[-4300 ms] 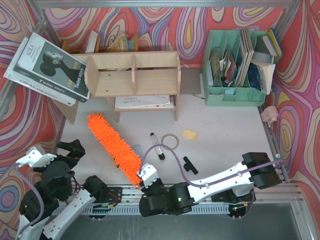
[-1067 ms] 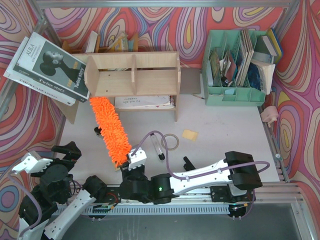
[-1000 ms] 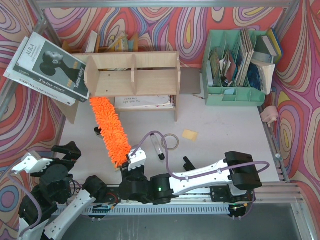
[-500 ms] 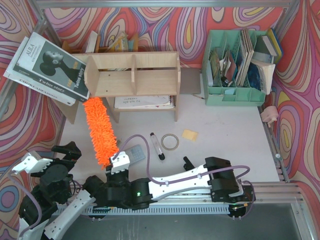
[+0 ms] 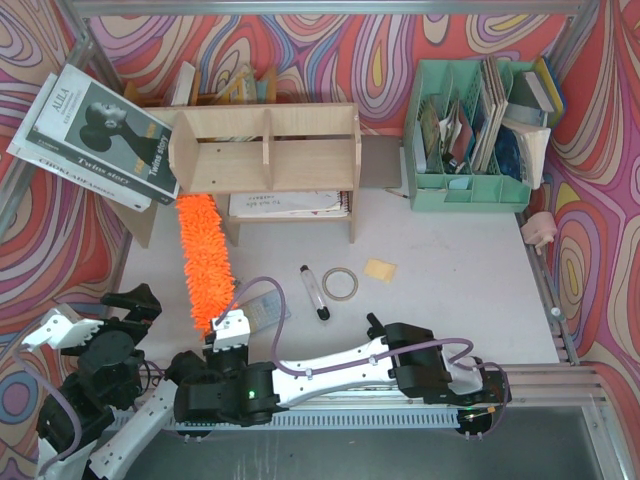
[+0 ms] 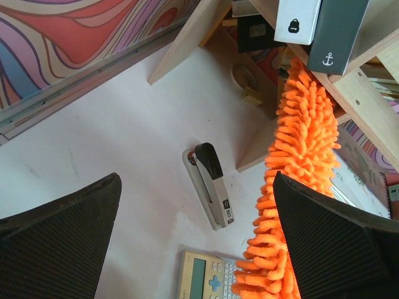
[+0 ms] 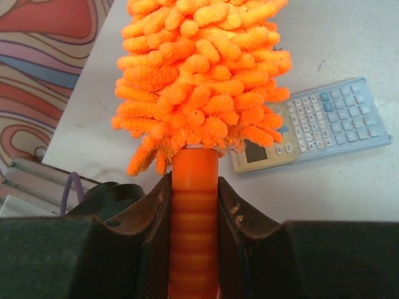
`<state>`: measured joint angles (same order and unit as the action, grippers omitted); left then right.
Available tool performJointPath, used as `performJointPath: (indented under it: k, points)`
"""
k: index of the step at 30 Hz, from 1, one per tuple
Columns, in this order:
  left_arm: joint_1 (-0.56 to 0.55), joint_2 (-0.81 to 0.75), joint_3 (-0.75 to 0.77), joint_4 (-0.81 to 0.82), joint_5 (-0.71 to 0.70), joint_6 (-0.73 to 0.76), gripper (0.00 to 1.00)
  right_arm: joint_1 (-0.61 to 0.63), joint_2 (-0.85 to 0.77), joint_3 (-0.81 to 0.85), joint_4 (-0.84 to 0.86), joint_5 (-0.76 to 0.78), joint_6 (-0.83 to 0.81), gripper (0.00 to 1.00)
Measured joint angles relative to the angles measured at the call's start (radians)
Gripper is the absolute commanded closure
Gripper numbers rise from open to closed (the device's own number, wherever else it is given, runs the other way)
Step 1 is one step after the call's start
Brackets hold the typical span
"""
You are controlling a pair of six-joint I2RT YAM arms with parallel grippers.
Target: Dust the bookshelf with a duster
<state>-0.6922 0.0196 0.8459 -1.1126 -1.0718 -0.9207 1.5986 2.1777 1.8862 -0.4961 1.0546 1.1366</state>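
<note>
Loud swirls of red, pink and blue cover the walls (image 5: 400,40) on every side, and a white table (image 5: 450,250) sits boxed in by them. At the far left a stack of books (image 5: 95,125) lies on top of the wooden shelving. Down at the near-left edge the left gripper (image 6: 197,177) hangs over the tabletop with its fingers spread wide and nothing between them; from its wrist view a black-and-silver stapler (image 6: 212,187) lies flat below. Just to the right, the right gripper (image 7: 194,205) is clamped tight around the ribbed orange handle of the duster (image 5: 200,260). The shaggy head runs away from it up the left side of the table, its tip up against the bottom-left edge of the bookshelf (image 5: 265,150). A pale blue calculator (image 5: 262,308) lies beside the near end of the head. Further right come a black-and-white marker pen (image 5: 313,292), a tape ring (image 5: 340,283) and a yellow sticky note (image 5: 380,268), each apart from the others.

The plywood shelf stands at the back left of centre, one upright divider splitting it into two compartments. A spiral notebook (image 5: 290,204) lies on the table underneath it, between the legs, and more books (image 5: 235,85) stand behind it. At the back right is a mint-green file organiser (image 5: 470,140), its slots crammed with upright booklets, papers and books.
</note>
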Motion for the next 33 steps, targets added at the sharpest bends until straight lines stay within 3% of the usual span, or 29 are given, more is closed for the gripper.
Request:
performJointPath:
  k: [7, 16, 22, 27, 33]
  points:
    - [0.0, 0.0, 0.0, 0.0, 0.0, 0.0, 0.02, -0.005, 0.0, -0.001, -0.093, 0.001, 0.103, 1.0]
    - [0.0, 0.0, -0.002, 0.0, 0.0, 0.0, 0.02, -0.084, 0.011, -0.039, -0.133, -0.226, 0.157, 1.0]
    - [0.0, 0.0, -0.002, 0.0, 0.0, -0.003, 0.02, -0.09, 0.024, -0.032, -0.171, -0.268, 0.184, 1.0]
    - [0.0, 0.0, -0.002, 0.0, 0.0, -0.003, 0.02, -0.066, 0.011, -0.049, -0.154, -0.206, 0.185, 1.0]
    - [0.0, 0.0, -0.002, 0.0, 0.0, -0.003, 0.02, 0.051, -0.038, -0.1, -0.02, 0.021, 0.043, 1.0]
